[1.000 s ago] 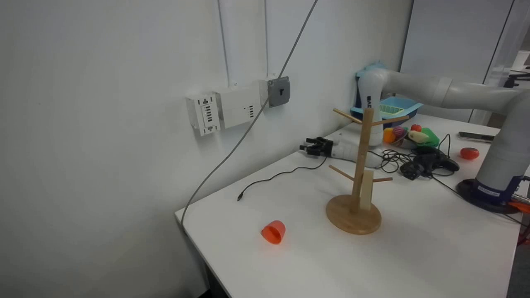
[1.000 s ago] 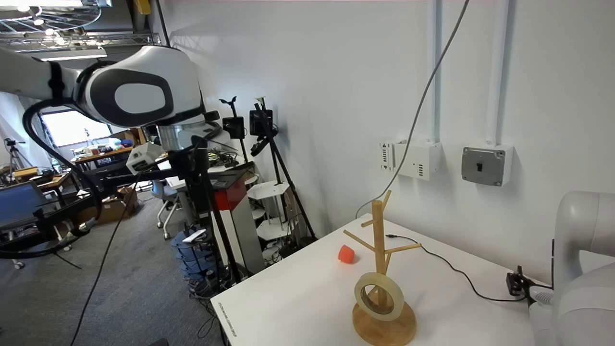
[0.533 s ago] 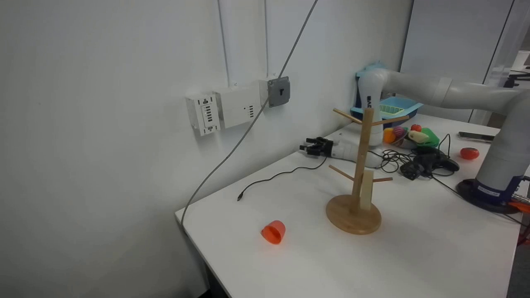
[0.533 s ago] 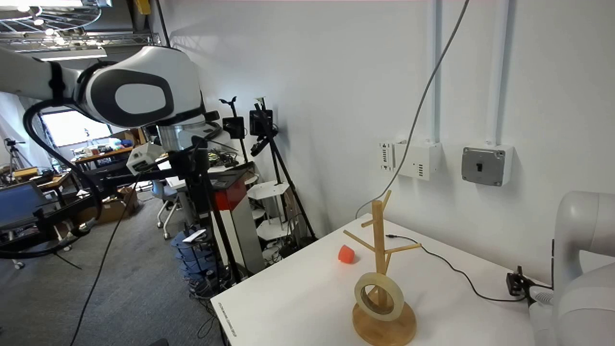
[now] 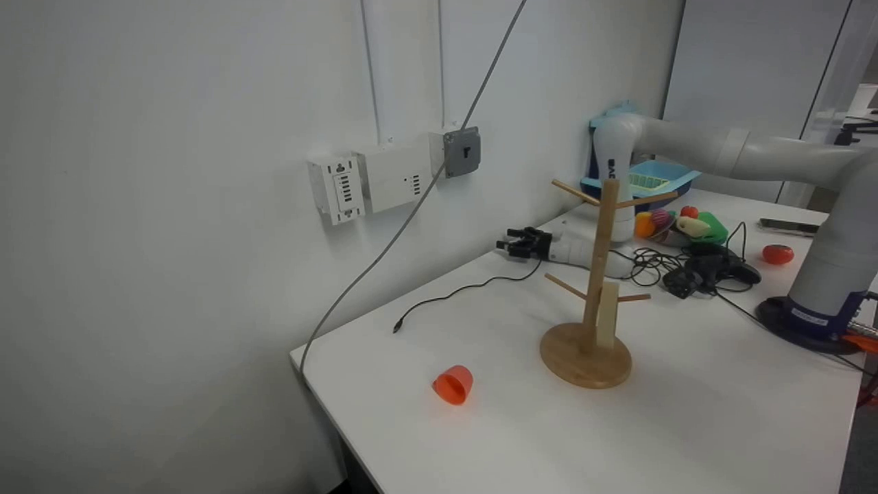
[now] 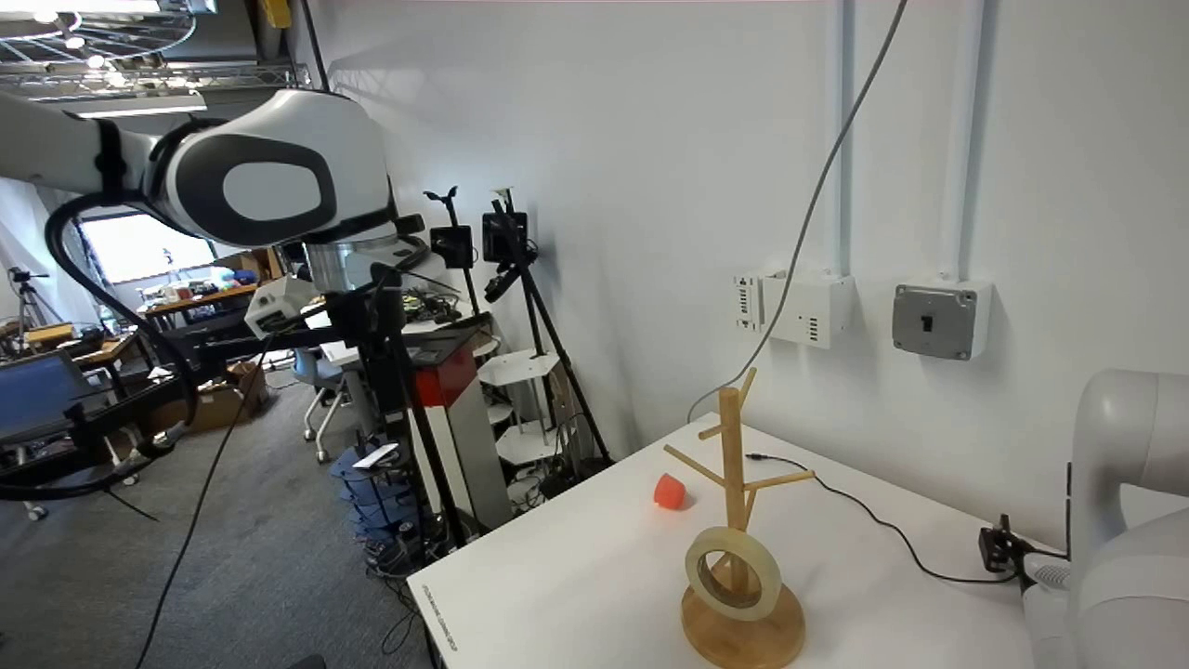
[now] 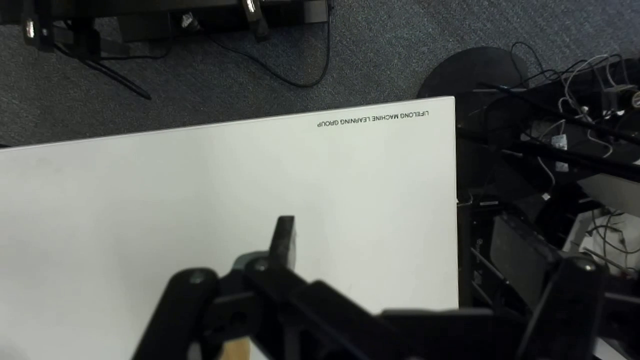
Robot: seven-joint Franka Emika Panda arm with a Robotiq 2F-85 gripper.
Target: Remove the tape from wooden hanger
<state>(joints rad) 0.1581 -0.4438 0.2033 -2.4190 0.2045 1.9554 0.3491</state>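
Left to right in an exterior view: your arm (image 6: 269, 177), raised; its gripper (image 7: 412, 240), spread wide above the table (image 7: 200, 190) in the wrist view, nothing gripped; one orange cup-like piece (image 6: 669, 492), on that table; one wooden hanger (image 6: 733, 446), upright; on it, one roll of tape (image 6: 770, 574), pale, on edge beside the pole (image 5: 599, 254), whether hung from a lower peg (image 5: 634, 298) or borne by the base (image 5: 579, 374) not clear; one black cable (image 6: 878, 518); one second arm (image 6: 1129, 437), pale. Changes over the last second: none that you can see; arm, tape and hanger match. Meaning for you, as judged: removal not begun, the approach to the tape still owed.
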